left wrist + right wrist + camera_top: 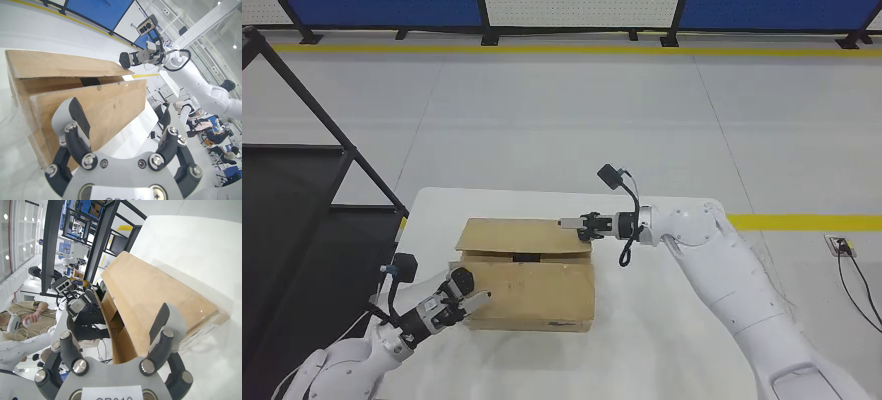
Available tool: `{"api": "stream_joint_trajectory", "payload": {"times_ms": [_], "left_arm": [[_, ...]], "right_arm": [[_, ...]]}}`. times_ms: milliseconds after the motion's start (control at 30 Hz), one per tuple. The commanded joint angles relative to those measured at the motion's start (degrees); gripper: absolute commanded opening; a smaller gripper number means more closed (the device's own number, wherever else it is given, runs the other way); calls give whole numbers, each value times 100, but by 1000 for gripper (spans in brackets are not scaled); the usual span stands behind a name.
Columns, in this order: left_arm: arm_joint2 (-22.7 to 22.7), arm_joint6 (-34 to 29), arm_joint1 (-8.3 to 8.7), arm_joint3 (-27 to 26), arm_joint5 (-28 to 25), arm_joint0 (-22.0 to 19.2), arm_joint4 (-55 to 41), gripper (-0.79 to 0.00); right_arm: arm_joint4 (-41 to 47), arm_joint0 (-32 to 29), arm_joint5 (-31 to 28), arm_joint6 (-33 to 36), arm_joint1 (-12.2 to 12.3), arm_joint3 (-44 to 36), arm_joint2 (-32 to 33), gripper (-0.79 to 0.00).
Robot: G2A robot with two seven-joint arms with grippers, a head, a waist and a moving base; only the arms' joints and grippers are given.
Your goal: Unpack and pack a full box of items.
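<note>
A brown cardboard box (532, 290) sits on the white table (672, 310), a little left of and below the middle of the top view. Its two long flaps are folded over the opening but do not lie flat. The far flap (522, 237) slopes upward, and the near flap (542, 280) covers most of the top. Between them runs a narrow dark gap (527, 258). What is inside cannot be made out.

The left claw (470, 292) is in the lower left of the top view, at the box's near left corner. The left wrist view shows it spread wide and holding nothing. One dark pad (79, 113) shows in front of the near flap, and the other stands off past the box's end, against the floor and room beyond the table's edge. Whether the first pad touches the cardboard cannot be told.

The right claw (574, 224) comes in from the right of the top view, at the right end of the far flap. In the right wrist view its fingers (162, 317) stand well apart with the end of that flap between them, not pinched. In the upper middle of the left wrist view, this claw is just beside the flap's corner.

A black metal rack (332, 160) stands at the left edge of the top view. A yellow line (802, 222) crosses the floor at the right.
</note>
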Motion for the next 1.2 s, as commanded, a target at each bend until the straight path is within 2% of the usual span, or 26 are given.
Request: {"api": "stream_joint_trajectory", "payload": {"times_ms": [0,133,267,567,1167], "left_arm": [[132,53,-22,111,108,-156,40,0],[317,118,-59,267,218,-377,72,0],[409,183,-82,346,257,-492,129,0],[534,83,-107,497,228,-645,236,0],[637,81,-146,647,288,-805,401,0]], "right_arm": [[177,-27,415,103,-7,-58,14,0],[318,-34,1018,179,-34,-73,-26,0],[436,-41,1317,287,-83,-35,-120,0],[888,-124,1281,707,-118,49,-94,0],[998,-171,1343,594,-149,-47,-86,0]]}}
